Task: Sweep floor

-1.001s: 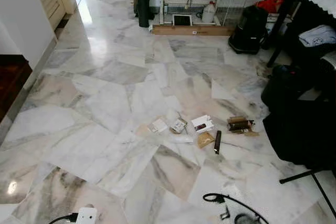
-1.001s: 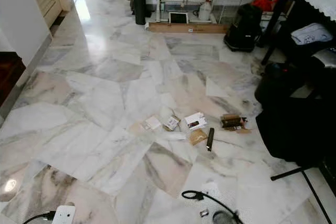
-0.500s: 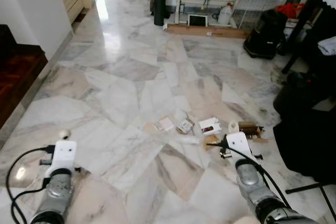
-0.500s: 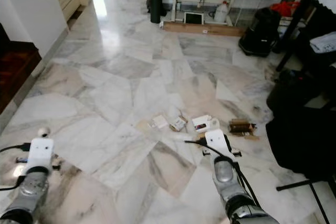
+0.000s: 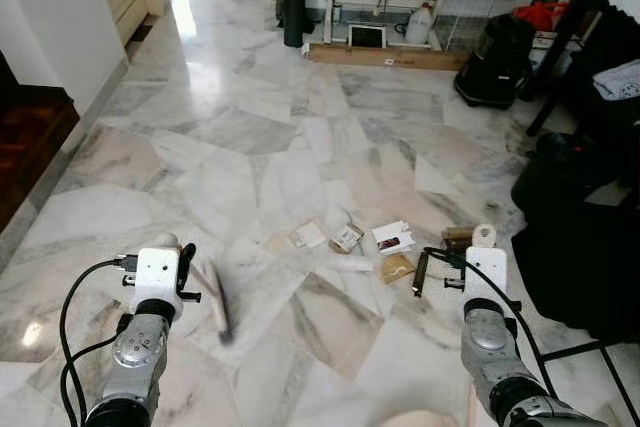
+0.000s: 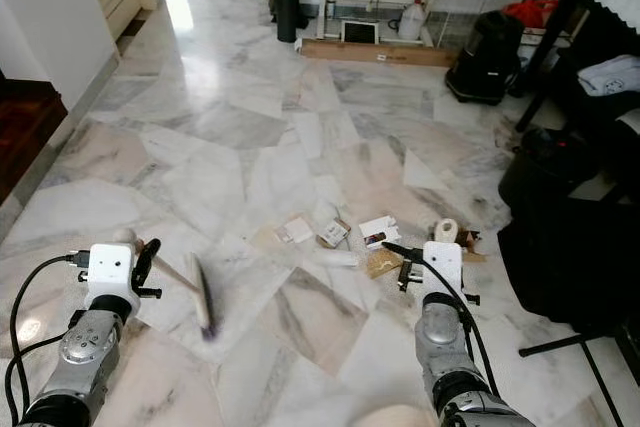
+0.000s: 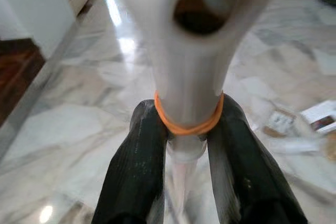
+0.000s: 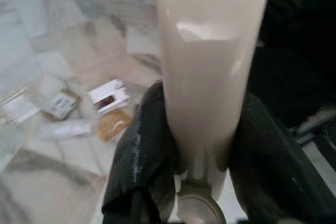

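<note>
Marble floor [image 5: 250, 147] is spreading wide ahead, glossy and likely slick, so litter should be sliding easily under a brush. Litter [image 5: 345, 240] is lying in a loose cluster mid-floor, between and just ahead of the two arms: small cartons, wrappers, a dark stick, all looking light and apt to scatter if struck hard. Left gripper [image 7: 186, 129] is clamping a pale brush handle [image 7: 189, 66] banded in orange, fingers [image 7: 139, 166] pressing both sides; the blurred brush [image 5: 215, 299] is angling down near the floor, left of the litter. Handle looks stiff and smooth; a hold near the band seems right. Right gripper [image 8: 202, 150] is closing on a cream handle [image 8: 210, 51], perhaps the dustpan's, just right of the litter.
</note>
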Tool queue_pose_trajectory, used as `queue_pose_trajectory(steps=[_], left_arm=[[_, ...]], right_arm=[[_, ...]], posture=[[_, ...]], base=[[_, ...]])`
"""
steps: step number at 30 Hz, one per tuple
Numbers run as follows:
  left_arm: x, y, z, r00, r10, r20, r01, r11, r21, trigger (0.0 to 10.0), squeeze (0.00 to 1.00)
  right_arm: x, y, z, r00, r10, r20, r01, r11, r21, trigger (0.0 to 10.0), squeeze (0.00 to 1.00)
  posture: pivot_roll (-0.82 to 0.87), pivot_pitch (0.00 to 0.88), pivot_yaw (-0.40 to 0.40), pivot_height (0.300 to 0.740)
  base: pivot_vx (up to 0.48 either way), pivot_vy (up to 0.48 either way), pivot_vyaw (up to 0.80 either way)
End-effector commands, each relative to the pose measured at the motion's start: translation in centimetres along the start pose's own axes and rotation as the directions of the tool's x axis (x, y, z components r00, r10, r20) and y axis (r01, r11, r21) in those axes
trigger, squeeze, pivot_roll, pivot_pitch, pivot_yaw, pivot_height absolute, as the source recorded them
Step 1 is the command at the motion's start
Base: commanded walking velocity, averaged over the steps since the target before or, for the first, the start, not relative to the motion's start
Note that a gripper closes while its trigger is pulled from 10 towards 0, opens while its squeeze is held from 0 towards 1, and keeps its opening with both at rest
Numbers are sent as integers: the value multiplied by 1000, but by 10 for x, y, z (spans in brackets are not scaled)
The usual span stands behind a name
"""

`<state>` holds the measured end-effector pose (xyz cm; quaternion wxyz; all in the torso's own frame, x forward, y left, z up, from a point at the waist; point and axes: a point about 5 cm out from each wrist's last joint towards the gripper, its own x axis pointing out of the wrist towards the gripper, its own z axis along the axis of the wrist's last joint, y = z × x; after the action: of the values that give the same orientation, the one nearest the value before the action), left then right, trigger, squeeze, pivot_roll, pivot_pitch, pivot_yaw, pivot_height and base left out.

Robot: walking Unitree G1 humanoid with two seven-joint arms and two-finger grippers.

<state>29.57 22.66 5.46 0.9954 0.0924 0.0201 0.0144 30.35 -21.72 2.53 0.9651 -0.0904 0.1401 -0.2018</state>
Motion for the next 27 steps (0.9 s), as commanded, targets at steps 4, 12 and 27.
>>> queue_pose_trajectory(steps=[4,12,27], left_arm=[[3,-3,9,998,-55,29,56,998,-26,10000,0],[6,-6,22,992,-108,67,110,993,-29,10000,0],[5,-13,28,986,-144,79,146,989,-24,10000,0]], right_arm=[[9,-7,26,991,-67,114,60,996,68,10000,0],[7,4,31,992,-44,121,19,980,197,10000,0],[-20,33,-19,980,187,-64,-171,965,198,10000,0]], posture=[[82,90,-51,740],[89,96,-53,740],[97,99,-56,740]], base=[[0,0,0],[0,0,0],[0,0,0]])
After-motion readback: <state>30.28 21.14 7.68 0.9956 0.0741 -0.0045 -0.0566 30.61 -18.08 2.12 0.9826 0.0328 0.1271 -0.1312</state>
